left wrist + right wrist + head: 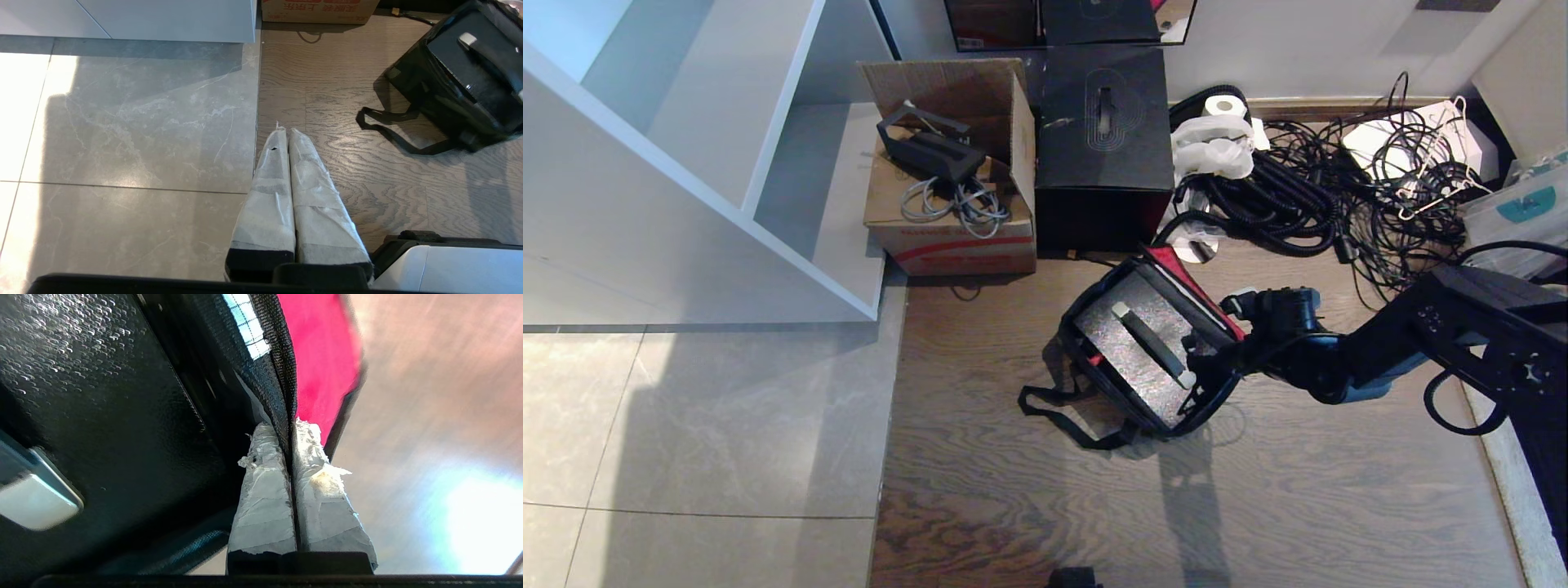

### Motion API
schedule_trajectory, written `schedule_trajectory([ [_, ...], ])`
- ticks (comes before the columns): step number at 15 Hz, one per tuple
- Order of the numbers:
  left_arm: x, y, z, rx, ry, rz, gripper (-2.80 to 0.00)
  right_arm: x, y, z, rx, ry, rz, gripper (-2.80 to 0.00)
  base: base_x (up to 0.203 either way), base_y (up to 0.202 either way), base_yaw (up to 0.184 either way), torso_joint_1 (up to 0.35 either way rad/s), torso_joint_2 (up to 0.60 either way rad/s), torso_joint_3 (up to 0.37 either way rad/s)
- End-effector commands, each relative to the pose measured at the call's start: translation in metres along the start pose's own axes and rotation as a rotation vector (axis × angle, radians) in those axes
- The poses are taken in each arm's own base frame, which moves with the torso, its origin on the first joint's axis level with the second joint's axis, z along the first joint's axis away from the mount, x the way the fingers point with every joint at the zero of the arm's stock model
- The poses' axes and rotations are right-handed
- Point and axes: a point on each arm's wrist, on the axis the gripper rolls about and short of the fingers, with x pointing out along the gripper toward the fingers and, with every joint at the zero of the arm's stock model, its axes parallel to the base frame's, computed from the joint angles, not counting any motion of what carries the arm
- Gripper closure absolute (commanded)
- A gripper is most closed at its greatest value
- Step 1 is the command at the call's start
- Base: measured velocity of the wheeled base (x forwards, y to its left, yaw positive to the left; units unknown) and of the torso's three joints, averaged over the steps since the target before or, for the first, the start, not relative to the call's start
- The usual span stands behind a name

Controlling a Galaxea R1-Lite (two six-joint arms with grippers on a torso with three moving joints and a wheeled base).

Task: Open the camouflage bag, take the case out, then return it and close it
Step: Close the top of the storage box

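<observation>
A: The right gripper [291, 428] is clamped on the camouflage bag [1094, 392]'s flap edge, centre-right; the case [1131, 347] lies inside.

B: The thin fabric may slip free; the left gripper [288, 134], pressed together, idles.

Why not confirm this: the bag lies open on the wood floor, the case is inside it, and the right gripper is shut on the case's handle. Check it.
One thing is wrong: the right gripper is shut on the bag's open lid edge, not on the handle. The right wrist view shows the fabric pinched between its fingers. The bag does lie open on the wood floor, with the case inside.
</observation>
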Motion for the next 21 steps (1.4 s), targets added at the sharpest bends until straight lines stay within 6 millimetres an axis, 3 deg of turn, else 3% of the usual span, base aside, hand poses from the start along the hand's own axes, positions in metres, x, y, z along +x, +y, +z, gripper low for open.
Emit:
schedule_trajectory([
  [1,0.0,0.0,0.0,0.001,-0.001,0.0,0.0,0.004,-0.008,0.023,-0.044,-0.093,-0.003,0.0,0.0,0.0,0.0,0.0,0.0,0.0],
  [4,0.0,0.0,0.0,0.0,-0.001,0.0,0.0,0.002,-0.004,0.026,-0.081,-0.127,0.012,0.0,0.0,0.0,0.0,0.0,0.0,0.0],
  [5,0.0,0.0,0.0,0.001,-0.001,0.0,0.0,0.001,-0.001,0.028,-0.081,-0.138,0.018,-2.8,0.0,0.0,0.0,0.0,0.0,0.0],
  [10,0.0,0.0,0.0,-0.001,-0.001,0.0,0.0,-0.014,0.009,0.039,-0.092,-0.18,0.031,-2.8,0.0,0.0,0.0,0.0,0.0,0.0],
  [12,0.0,0.0,0.0,0.001,-0.002,0.0,0.0,-0.029,0.02,0.042,-0.1,-0.183,0.06,-2.8,0.0,0.0,0.0,0.0,0.0,0.0],
  [17,0.0,0.0,0.0,-0.001,-0.001,0.0,0.0,-0.066,0.078,0.019,-0.192,-0.066,0.232,-2.8,0.0,0.0,0.0,0.0,0.0,0.0],
  [18,0.0,0.0,0.0,0.0,-0.001,0.0,0.0,-0.067,0.08,0.017,-0.19,-0.059,0.239,-2.8,0.0,0.0,0.0,0.0,0.0,0.0],
  [21,0.0,0.0,0.0,-0.001,-0.001,0.0,0.0,-0.064,0.117,-0.002,-0.078,0.01,0.31,-2.8,0.0,0.0,0.0,0.0,0.0,0.0],
])
